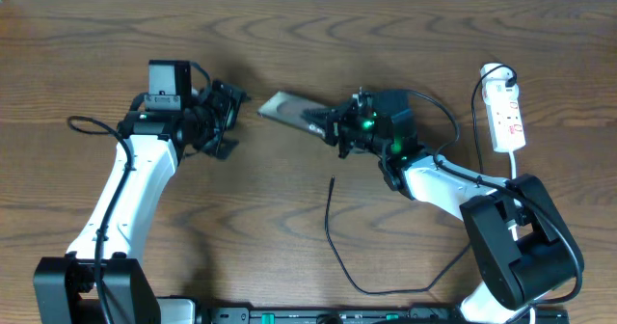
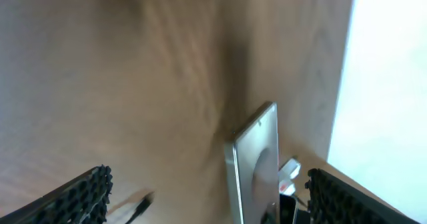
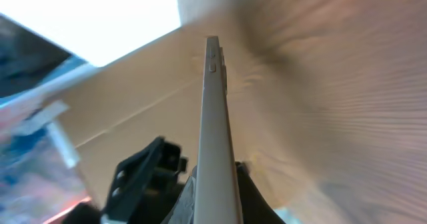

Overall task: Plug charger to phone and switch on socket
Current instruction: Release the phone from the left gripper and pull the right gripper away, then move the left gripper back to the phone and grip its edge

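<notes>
Phone (image 1: 287, 110) seen from overhead sits near the middle of the table (image 1: 289, 35), raised and tilted. Its right end is clamped in the right gripper (image 1: 337, 131), whose jaws are closed tight on it. Its free end points left at the left gripper (image 1: 234, 121), whose jaws are spread wide with nothing in them. That end stops just short of the jaw tips and looks level with the gap between them, slightly nearer the upper jaw. The charger (image 1: 328, 229) lies loose on the wood below the right gripper, its plug tip well apart from the phone. The socket (image 1: 508, 117) lies at the far right edge, well apart from both grippers.

In the left wrist view the phone (image 2: 257, 161) stands ahead, nearly edge-on, its grey face turned a little to the camera. It falls between the two pads (image 2: 80, 197) in the picture, much nearer the right-hand one, and neither touches it. Dark fingers grip its lower end at the bottom edge.

In the right wrist view the phone (image 3: 215, 131) runs straight up the middle, edge-on, side buttons near its far end. The right gripper (image 3: 215, 201) is pinched on it, a dark finger (image 3: 245, 191) pressed against each face.
</notes>
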